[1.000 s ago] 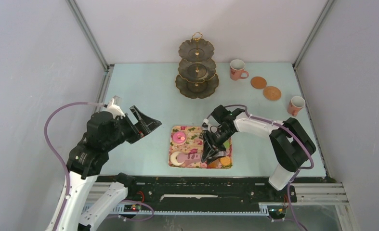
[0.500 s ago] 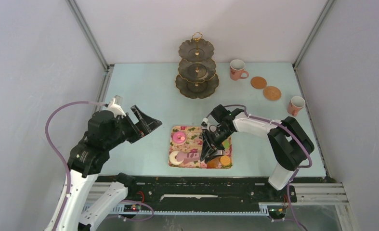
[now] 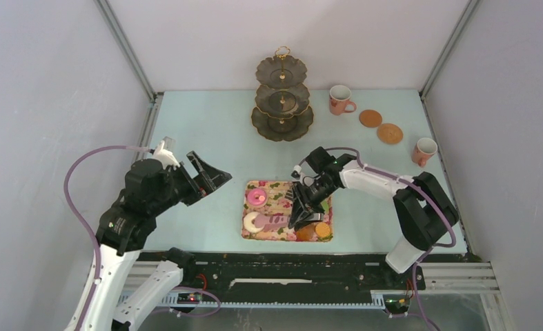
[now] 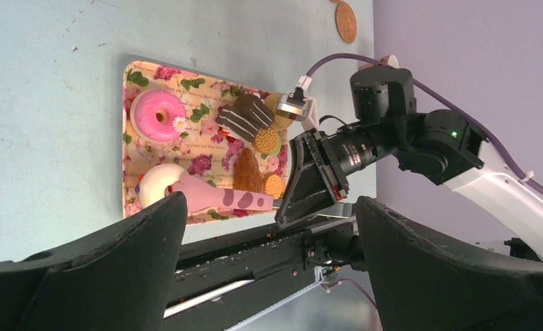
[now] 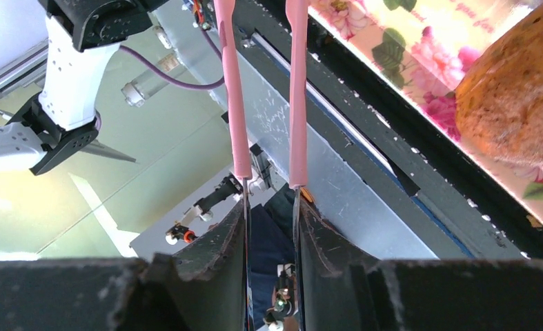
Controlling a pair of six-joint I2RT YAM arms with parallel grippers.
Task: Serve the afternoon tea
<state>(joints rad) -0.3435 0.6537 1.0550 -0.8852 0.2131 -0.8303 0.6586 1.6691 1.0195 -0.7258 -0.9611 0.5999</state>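
The floral tray (image 3: 248, 234) holds a pink donut (image 3: 256, 198), a white donut (image 3: 252, 222), a croissant (image 3: 304, 234) and an orange macaron (image 3: 322, 229). In the left wrist view a striped chocolate slice (image 4: 244, 116) and a green macaron (image 4: 267, 140) also lie on it. My right gripper (image 3: 301, 212) is over the tray, shut on the metal end of the pink-handled tongs (image 3: 275, 221). The two tong arms (image 5: 296, 103) reach forward from it, beside the croissant (image 5: 517, 103). My left gripper (image 3: 210, 178) is open and empty, left of the tray. A pink mug (image 3: 339, 100) and two cork coasters (image 3: 370, 118) stand at the back right.
A three-tier dark stand (image 3: 282, 100) is at the back centre. A second pink mug (image 3: 423, 150) stands near the right edge, close to the second coaster (image 3: 390, 133). The black front rail (image 3: 289, 265) runs just below the tray.
My right gripper has shifted slightly over the tray with the tongs in it, and the orange macaron shows more. My left arm has not moved.
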